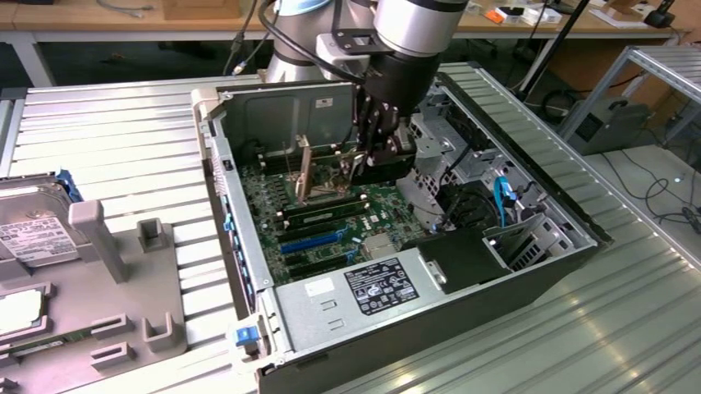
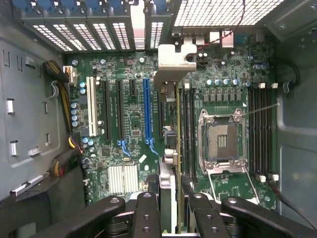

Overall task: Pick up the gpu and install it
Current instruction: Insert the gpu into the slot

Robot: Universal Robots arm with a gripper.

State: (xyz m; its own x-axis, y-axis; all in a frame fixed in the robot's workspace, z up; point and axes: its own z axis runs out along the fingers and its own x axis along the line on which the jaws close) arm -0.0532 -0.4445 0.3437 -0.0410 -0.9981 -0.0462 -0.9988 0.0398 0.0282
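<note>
The gpu (image 2: 173,148) appears edge-on in the wrist view, a thin card with its silver end bracket (image 2: 173,62) toward the case's slotted rear panel. My gripper (image 2: 171,187) is shut on it, with a black finger (image 2: 147,210) on each side. The card hangs upright above the green motherboard (image 2: 129,134), just beside the blue expansion slot (image 2: 147,114) and apart from the board. In the exterior view, my gripper (image 1: 373,152) reaches down into the open computer case (image 1: 219,172), holding the dark card (image 1: 383,168) over the motherboard's far part.
An open CPU socket (image 2: 220,141) and memory slots (image 2: 260,129) lie beside the card. The power supply (image 1: 367,287), a drive cage (image 1: 537,238) and blue cables (image 1: 504,201) crowd the case. A hard drive (image 1: 28,234) rests on the grey fixture (image 1: 131,271) at the exterior view's left.
</note>
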